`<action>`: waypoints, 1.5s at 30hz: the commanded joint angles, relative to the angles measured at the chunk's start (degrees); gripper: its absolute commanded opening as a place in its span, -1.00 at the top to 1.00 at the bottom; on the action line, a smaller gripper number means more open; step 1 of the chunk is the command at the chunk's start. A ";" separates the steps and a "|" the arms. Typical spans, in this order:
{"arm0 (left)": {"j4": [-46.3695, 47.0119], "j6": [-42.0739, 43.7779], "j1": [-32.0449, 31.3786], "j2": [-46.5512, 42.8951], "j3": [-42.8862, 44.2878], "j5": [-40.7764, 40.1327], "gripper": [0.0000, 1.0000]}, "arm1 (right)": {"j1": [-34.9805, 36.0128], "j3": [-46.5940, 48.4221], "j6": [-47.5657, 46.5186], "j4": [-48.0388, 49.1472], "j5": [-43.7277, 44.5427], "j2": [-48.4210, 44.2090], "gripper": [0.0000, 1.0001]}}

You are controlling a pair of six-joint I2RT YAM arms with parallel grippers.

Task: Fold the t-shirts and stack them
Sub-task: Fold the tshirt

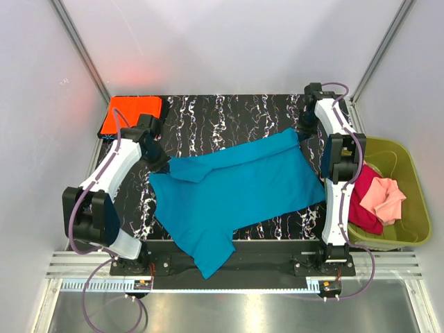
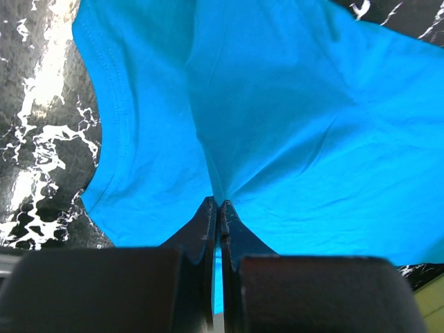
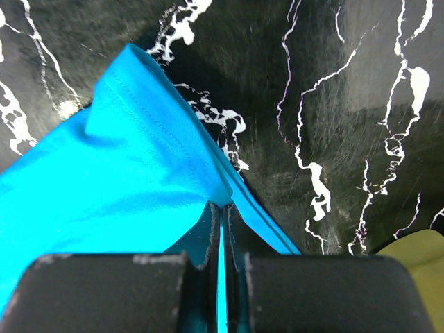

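Your teal-blue t-shirt [image 1: 236,184] lies spread across the middle of the tabletop [image 1: 229,111], slanting from the near left toward the far right corner, with one end drooping over the near edge. Your left end effector [image 2: 218,205] is pinched tight on the cloth at the shirt's left side, near the tabletop's left edge. Your right end effector [image 3: 220,208] is clamped on a hemmed corner of it by the far right corner. The orange t-shirt [image 1: 132,114] sits folded at the far left corner. Off the right edge, the pink t-shirt [image 1: 385,198] lies on the magenta-red t-shirt [image 1: 364,208] inside the olive-green bin [image 1: 416,201].
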 commanded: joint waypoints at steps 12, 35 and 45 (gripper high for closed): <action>-1.41 2.38 1.98 -0.95 8.53 4.76 1.00 | -0.09 2.08 0.04 -1.67 1.02 -0.24 1.00; -0.53 -5.00 1.98 -11.77 -2.70 5.56 1.00 | -0.09 2.88 0.04 -3.08 0.94 -0.59 0.96; 1.40 -5.80 1.98 -11.77 -11.57 3.54 1.00 | 0.17 1.83 0.21 -3.25 0.50 -0.50 0.95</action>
